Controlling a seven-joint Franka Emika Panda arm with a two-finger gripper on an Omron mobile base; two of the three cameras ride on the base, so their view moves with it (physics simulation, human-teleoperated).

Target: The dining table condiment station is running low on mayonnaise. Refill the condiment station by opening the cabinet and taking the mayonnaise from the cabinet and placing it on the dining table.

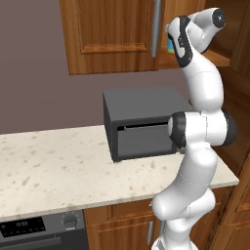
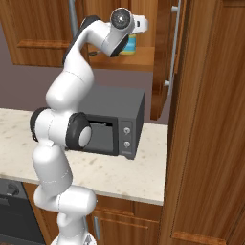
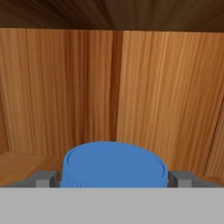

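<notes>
Mayonnaise (image 3: pixel 114 164) is sitting between the released claw (image 3: pixel 113 178) fingers inside the opened cabinet (image 3: pixel 65 87); grasping and carrying to table are remaining

2 base views flank the arm, sharing the microwave (image 1: pixel 144 124); hand view faces cabinet (image 3: pixel 131 87) interior closely.

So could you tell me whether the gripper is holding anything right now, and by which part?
Nothing is held yet. The gripper stands open, a fingertip on either side of the mayonnaise, level with its blue lid.
</notes>
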